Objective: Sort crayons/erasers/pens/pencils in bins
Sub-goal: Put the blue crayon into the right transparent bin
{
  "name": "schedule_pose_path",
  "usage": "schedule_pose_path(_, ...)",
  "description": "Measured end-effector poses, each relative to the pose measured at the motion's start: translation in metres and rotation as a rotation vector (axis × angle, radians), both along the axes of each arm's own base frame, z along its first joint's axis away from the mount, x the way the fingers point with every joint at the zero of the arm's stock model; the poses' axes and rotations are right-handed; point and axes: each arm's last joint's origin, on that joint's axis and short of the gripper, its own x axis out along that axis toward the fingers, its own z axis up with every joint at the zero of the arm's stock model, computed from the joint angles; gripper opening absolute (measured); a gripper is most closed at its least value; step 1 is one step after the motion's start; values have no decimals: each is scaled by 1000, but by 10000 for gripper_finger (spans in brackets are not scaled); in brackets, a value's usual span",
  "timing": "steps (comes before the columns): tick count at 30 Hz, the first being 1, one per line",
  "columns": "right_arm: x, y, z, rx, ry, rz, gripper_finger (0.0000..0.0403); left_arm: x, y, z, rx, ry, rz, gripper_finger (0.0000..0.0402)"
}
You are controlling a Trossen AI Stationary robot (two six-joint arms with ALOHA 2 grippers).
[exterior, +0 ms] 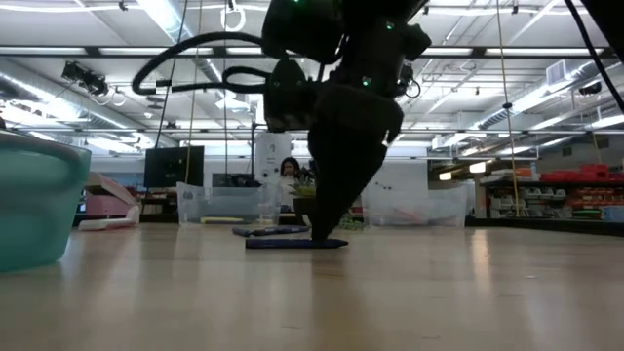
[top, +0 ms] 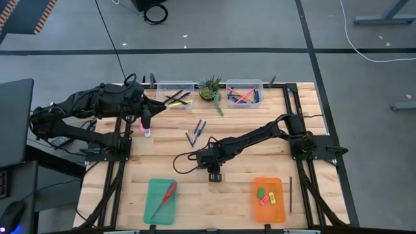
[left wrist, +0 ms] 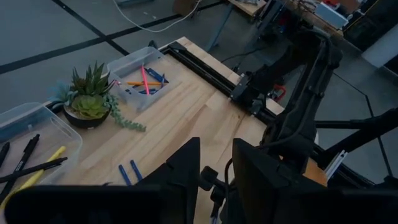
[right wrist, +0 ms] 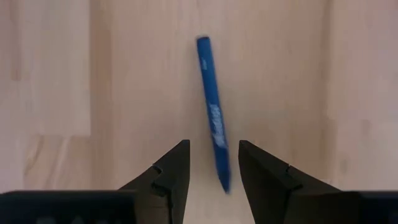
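While the left tool waits parted at ten o'clock, the right tool, fingers apart, straddles a blue pen whose length runs out ahead between them on the tabletop.

Plant, screwdriver, pink box

A light wooden slatted table stands on a grey concrete floor crossed by dark tape lines; long fluorescent ceiling lights run overhead.

Industrial lab: ceiling strip lights, taped concrete floor.
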Motion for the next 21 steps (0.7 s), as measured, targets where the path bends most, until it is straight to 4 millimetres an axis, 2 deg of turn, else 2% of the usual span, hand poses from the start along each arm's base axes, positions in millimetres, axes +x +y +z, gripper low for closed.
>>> schedule_pose_path(11, 1, 0, -7, -2, 23, -3, 136, -1, 0, -2, -2, 27, -1, 102)
schedule_pose_path(21, -4, -1, -9, -32, 78, 4, 64, -1, 0, -2, 3, 29, -3, 100)
